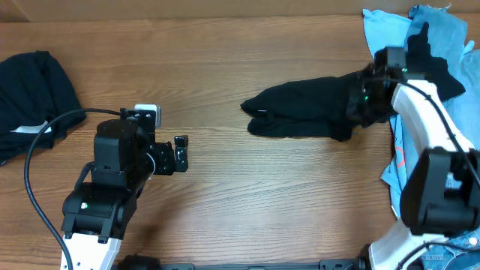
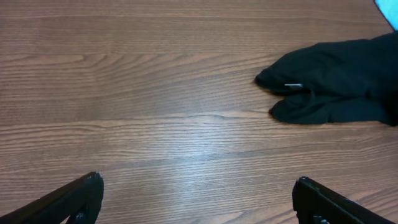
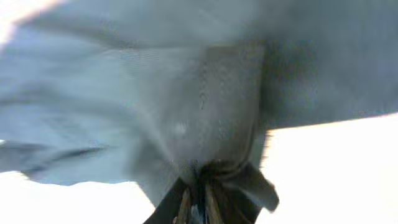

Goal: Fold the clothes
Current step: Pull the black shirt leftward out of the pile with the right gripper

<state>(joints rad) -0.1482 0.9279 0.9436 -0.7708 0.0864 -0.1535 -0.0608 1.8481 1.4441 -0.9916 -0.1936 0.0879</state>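
A black T-shirt [image 1: 307, 114] lies bunched on the wooden table right of centre, stretched out toward the right. It also shows in the left wrist view [image 2: 339, 87]. My right gripper [image 1: 365, 96] is shut on the shirt's middle. In the right wrist view the cloth [image 3: 186, 106] looks washed-out grey and fills the frame, pinched between the fingers [image 3: 198, 202]. My left gripper [image 1: 180, 154] is open and empty over bare table, well left of the shirt; its fingers [image 2: 196, 199] are spread wide. Another black garment with a white label [image 1: 30, 94] lies at the far left.
Light-blue and denim-blue garments [image 1: 390, 30] are heaped at the back right corner, with more blue cloth along the right edge [image 1: 391, 169]. A black cable [image 1: 34, 161] loops from the left arm across the table.
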